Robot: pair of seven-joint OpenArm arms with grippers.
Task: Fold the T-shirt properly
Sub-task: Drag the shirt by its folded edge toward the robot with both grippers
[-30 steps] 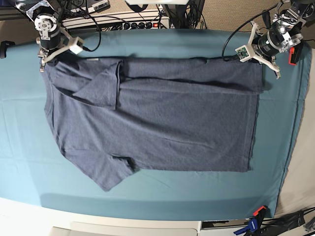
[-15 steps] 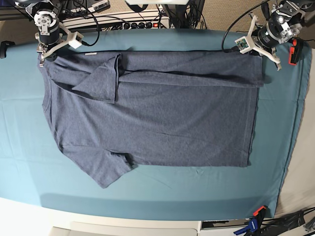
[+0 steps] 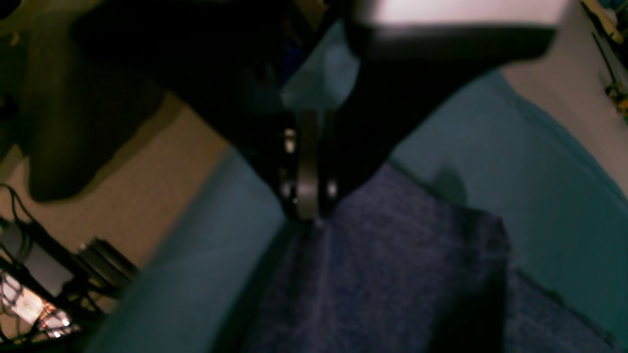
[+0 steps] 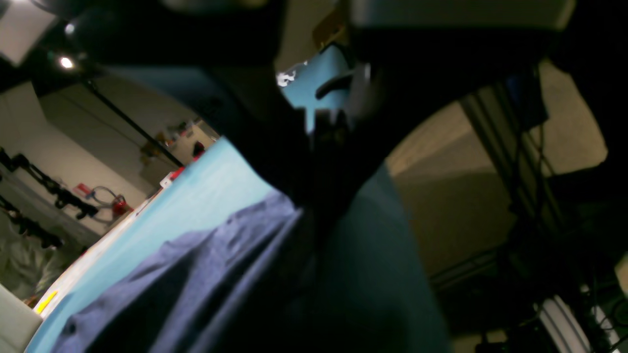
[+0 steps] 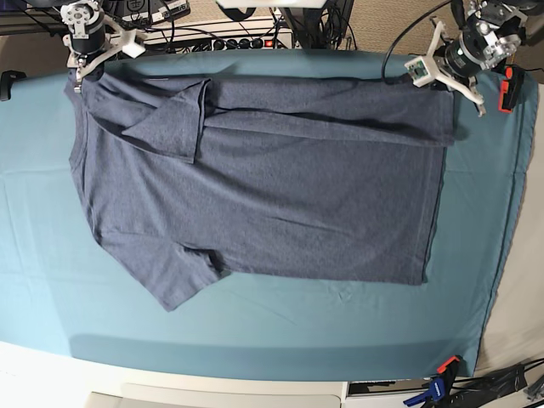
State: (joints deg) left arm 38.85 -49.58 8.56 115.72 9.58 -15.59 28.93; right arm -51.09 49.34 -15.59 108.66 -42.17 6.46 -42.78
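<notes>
T-shirt [image 5: 255, 187] spread flat on teal cloth [image 5: 51, 280] over desk, plain blue-grey side up, no letters showing. Far edge folded over twd middle as a long strip. One sleeve folded in on top, near far corner on base view's left. Other sleeve sticking out at near edge, same side. Hem end on base view's right. Shirt's far edge close to cloth's far edge.

R arm's fingers [image 5: 78, 75] at shirt's far corner on base view's left, shut tight on shirt cloth there. In R wrist view, fingers [image 4: 314, 196] dark & blurry, shirt [image 4: 206, 274] running up into them w/ a few soft ridges.

L arm's fingers [image 5: 448, 92] at shirt's other far corner, base view's right, pinched shut on shirt edge. In L wrist view, fingers [image 3: 306, 206] pressed together, shirt corner [image 3: 392, 274] hanging from tips, teal cloth [image 3: 530, 186] beside it.

Power strip w/ red light [image 5: 246, 40] & cables past cloth's far edge from shirt. Blue & orange clamp [image 5: 438, 382] at cloth's near corner, well apart from shirt. Dark clamp [image 5: 8, 82] at cloth's edge past shirt's collar end.
</notes>
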